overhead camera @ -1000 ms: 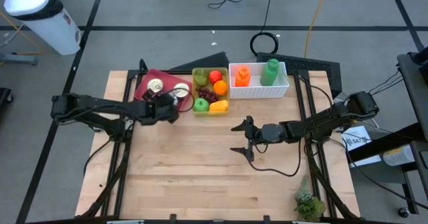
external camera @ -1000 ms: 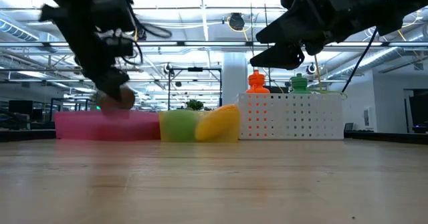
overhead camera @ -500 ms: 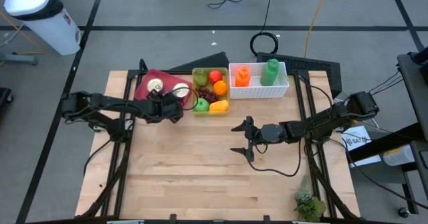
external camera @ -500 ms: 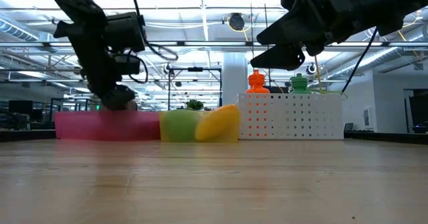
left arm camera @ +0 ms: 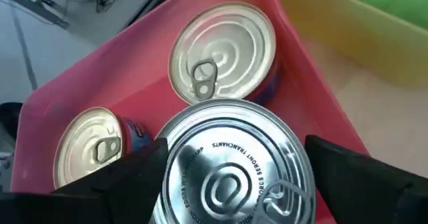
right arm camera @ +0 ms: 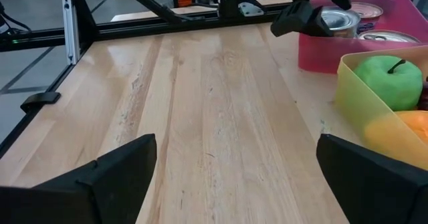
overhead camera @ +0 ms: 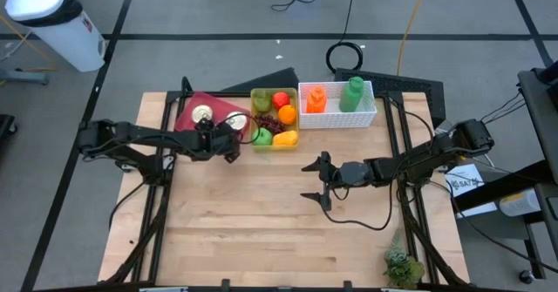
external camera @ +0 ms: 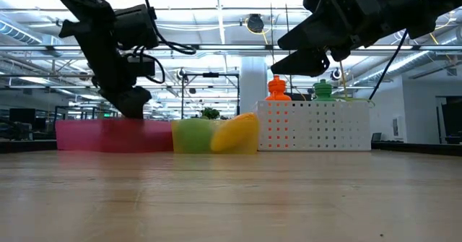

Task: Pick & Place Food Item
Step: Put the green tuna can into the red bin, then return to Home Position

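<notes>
While the left gripper (overhead camera: 228, 140) hangs over the near right corner of the pink tray (overhead camera: 188, 107), its fingers are spread wide either side of a silver can (left arm camera: 234, 164); the left wrist view shows that can lid-up between the dark fingers (left arm camera: 361, 167), whether the pads touch it cannot be told. Two more cans sit in the same tray: one (left arm camera: 223, 51) just beyond the silver can, touching or nearly so, another (left arm camera: 91, 144) toward the tray's left side. Pink tray sits at the far edge of the bench (overhead camera: 261, 213), left of centre, touching the yellow bin (overhead camera: 274, 142) on its right. Yellow bin holds a green apple (overhead camera: 262, 136), an orange (overhead camera: 287, 113), a red fruit (overhead camera: 280, 99), a bunch of dark red grapes in the middle. White perforated basket (overhead camera: 336, 116) is beside the yellow bin on the right, still along the far edge, with an orange bottle (overhead camera: 316, 99) and a green bottle (overhead camera: 352, 93) upright in it. Right gripper (overhead camera: 316, 179) hovers above the bare middle of the bench, fingers wide apart, nothing between them, well apart from the trays. Low view: left arm comes down onto the pink tray, right arm high over the basket side. Small green plant (overhead camera: 403, 266) at the near right corner of the bench.
</notes>
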You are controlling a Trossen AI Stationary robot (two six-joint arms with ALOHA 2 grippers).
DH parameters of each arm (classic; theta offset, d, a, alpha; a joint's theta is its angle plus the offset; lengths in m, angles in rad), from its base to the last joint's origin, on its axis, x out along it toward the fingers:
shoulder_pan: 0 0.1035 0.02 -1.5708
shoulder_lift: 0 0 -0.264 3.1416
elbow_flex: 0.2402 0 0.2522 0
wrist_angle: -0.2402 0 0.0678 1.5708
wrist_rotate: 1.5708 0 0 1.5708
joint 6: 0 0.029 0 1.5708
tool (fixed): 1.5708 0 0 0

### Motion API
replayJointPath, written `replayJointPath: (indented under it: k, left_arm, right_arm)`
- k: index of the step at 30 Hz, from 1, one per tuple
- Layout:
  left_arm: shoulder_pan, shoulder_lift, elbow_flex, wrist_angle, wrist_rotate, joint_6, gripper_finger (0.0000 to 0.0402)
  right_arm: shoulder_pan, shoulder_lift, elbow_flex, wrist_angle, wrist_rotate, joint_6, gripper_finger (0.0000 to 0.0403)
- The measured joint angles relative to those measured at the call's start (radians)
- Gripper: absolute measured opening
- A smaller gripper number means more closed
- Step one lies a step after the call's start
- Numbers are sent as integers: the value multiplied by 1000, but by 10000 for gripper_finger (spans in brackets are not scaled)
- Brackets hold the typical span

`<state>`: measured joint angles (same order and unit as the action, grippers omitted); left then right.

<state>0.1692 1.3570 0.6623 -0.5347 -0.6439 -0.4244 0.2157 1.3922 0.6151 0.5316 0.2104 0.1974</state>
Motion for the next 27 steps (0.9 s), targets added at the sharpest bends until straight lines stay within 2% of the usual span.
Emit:
replayJointPath:
  k: [10,13,16,19,23,27]
  left_arm:
    - [-2,-114,119,-133,71,41,333]
    - [-9,-176,148,-132,76,83,335]
    - [-9,-235,160,-187,86,214,337]
    - [-8,-293,180,-225,126,195,334]
    - [-15,-415,193,-223,240,108,334]
    - [-65,-571,193,-207,369,175,340]
  right_arm:
    - [0,0,0,-12,1,0,393]
    - [0,0,0,-13,2,0,393]
    - [0,0,0,-14,2,0,393]
    - [0,0,0,-16,-1,0,392]
    - [0,-21,-1,-57,-2,0,392]
    - [0,-115,-1,-168,-5,-10,392]
